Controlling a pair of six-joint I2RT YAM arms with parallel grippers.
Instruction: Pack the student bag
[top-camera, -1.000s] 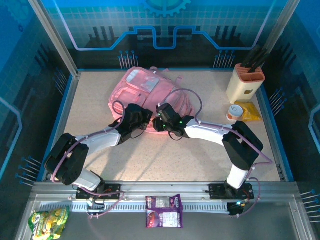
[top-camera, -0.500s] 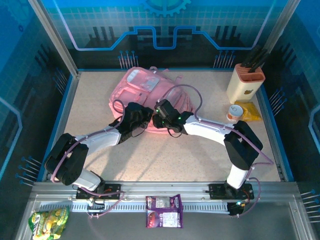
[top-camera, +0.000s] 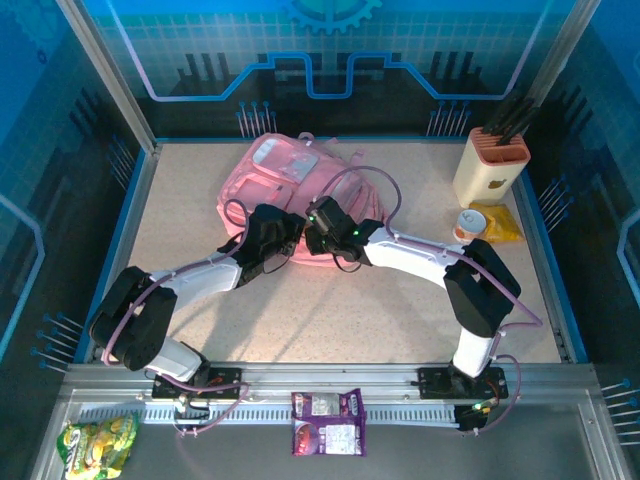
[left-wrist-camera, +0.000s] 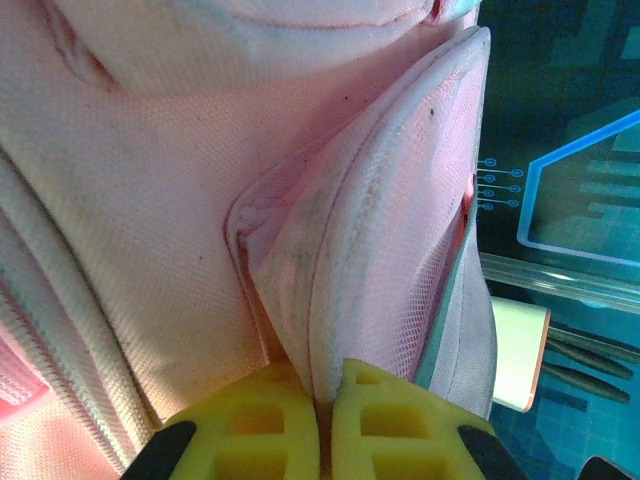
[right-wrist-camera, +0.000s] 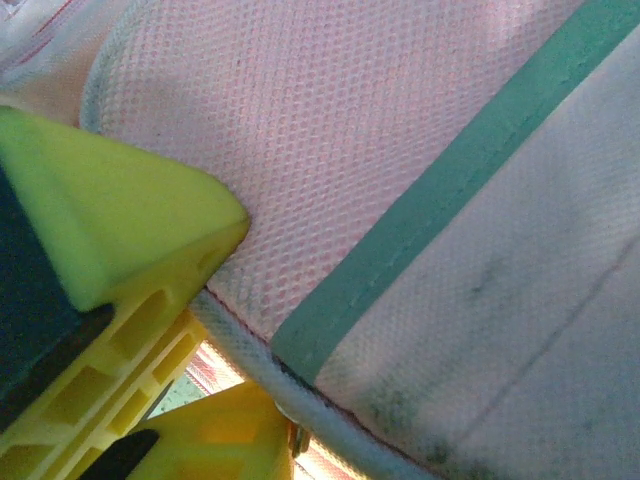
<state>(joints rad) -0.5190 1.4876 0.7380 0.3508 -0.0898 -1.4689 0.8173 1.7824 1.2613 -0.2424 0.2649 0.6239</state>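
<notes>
The pink student bag (top-camera: 290, 165) lies at the back middle of the table. My left gripper (top-camera: 288, 238) is at the bag's near edge. In the left wrist view its yellow fingers (left-wrist-camera: 395, 425) are shut on a raised fold of pink mesh fabric of the bag (left-wrist-camera: 150, 200). My right gripper (top-camera: 312, 225) meets it from the right at the same edge. In the right wrist view the right gripper (right-wrist-camera: 250, 315) is closing on a piped edge of the bag's mesh panel (right-wrist-camera: 400, 120) with a teal band, one yellow finger (right-wrist-camera: 120, 210) above it and one below.
A cream knife block (top-camera: 490, 165) stands at the back right, with a small round tub (top-camera: 468, 225) and a yellow packet (top-camera: 500, 222) in front of it. A purple snack packet (top-camera: 328, 422) and a green packet (top-camera: 98, 445) lie on the front ledge.
My right gripper has moved a little left and back onto the bag's edge and narrowed on it. The left gripper has kept its hold and place.
</notes>
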